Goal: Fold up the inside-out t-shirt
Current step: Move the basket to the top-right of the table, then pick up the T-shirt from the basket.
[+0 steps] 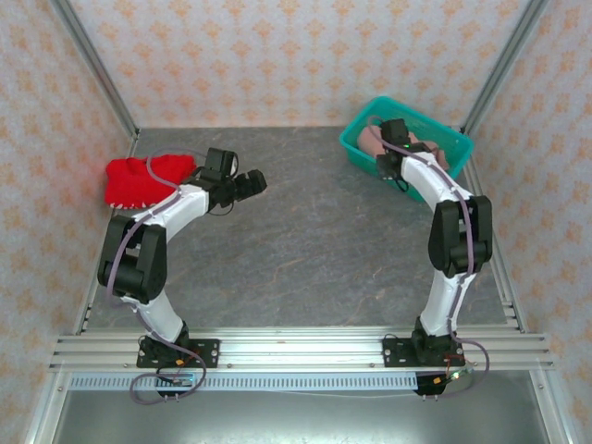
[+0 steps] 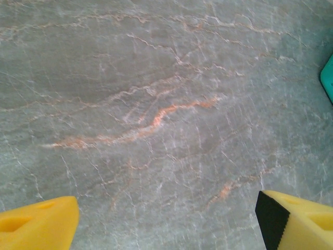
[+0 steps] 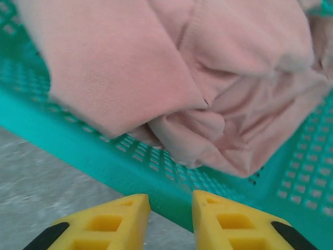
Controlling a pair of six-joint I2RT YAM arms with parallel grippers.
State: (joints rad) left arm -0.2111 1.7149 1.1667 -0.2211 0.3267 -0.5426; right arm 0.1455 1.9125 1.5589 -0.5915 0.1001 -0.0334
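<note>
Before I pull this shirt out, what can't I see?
T-shirt: crumpled in the basket; collar, sleeves, print lost in folds, right wrist view.
Top view: right arm covers much of it.
Right gripper: grip unclear; fingers cut by bottom edge.
Red garment: left arm overlaps its edge, top view.

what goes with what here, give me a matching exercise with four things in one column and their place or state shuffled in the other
Things:
1. inside-out t-shirt
2. red garment
3. left gripper
4. right gripper

Place or state:
A. wide open above the bare marbled table
B. bunched up inside the teal basket
C. lying at the far left of the table
D. jaws close together, at the basket's near rim

Pairs: 1-B, 2-C, 3-A, 4-D
</note>
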